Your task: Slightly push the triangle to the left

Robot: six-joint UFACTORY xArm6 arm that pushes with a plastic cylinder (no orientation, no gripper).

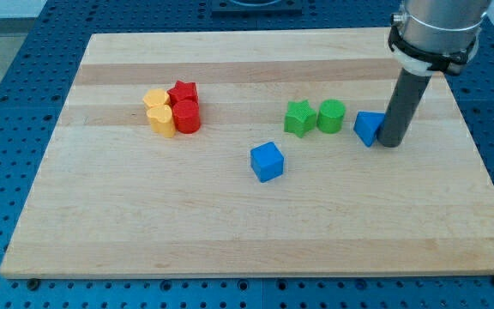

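The blue triangle [367, 127] lies on the wooden board [247, 232] at the view's right. My tip [389, 143] stands right against the triangle's right side, touching it or nearly so. The dark rod rises from there to the arm's grey body at the view's top right. To the triangle's left sit a green cylinder [331, 116] and a green star [298, 118], close together.
A blue cube [267, 161] lies near the board's middle. At the left is a tight cluster: a yellow heart [154, 99], a yellow block [161, 119], a red star [183, 92] and a red cylinder [187, 117].
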